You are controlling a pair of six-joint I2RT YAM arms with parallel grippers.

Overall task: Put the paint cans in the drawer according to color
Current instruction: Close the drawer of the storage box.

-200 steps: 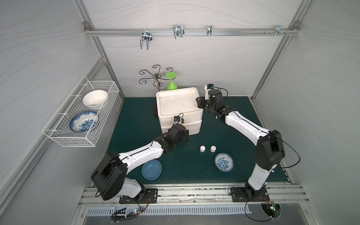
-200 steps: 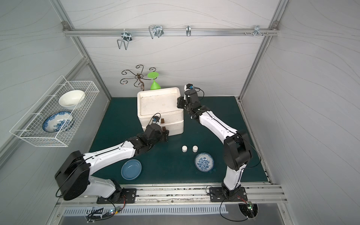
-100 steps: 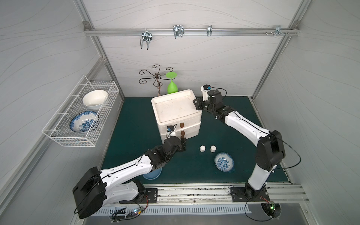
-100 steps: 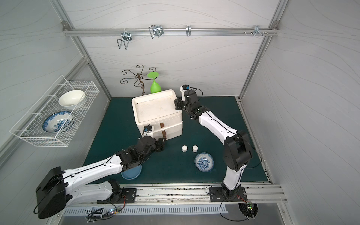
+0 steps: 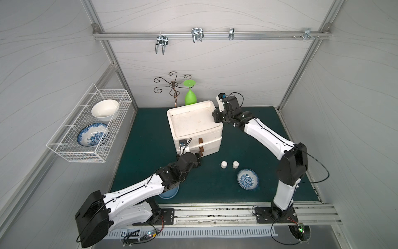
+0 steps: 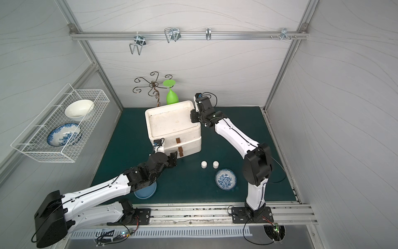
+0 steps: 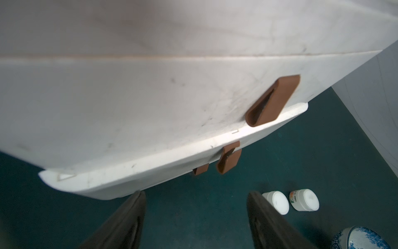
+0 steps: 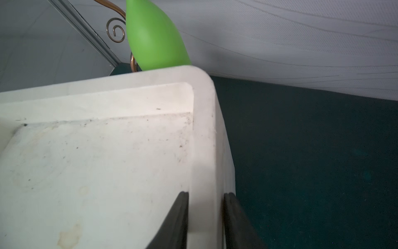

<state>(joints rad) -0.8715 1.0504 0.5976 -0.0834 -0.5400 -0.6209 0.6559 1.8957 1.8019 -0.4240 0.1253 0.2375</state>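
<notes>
Drawer-chest rim (image 8: 204,140) between right fingers (image 8: 176,220), grip unclear, left fingers (image 7: 127,220) spread, empty

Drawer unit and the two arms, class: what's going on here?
The right end effector straddles the top rim of the drawer unit; whether it grips is unclear. The left end effector hangs open and empty before the brown handles. Two white cans stand on the mat, not yet in a drawer.

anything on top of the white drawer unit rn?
Nothing is set on it. The drawer unit has a recessed top that is bare, just stained. The right gripper straddles the raised rim near one corner; the patch under that gripper and wrist is hidden in both top views.
</notes>
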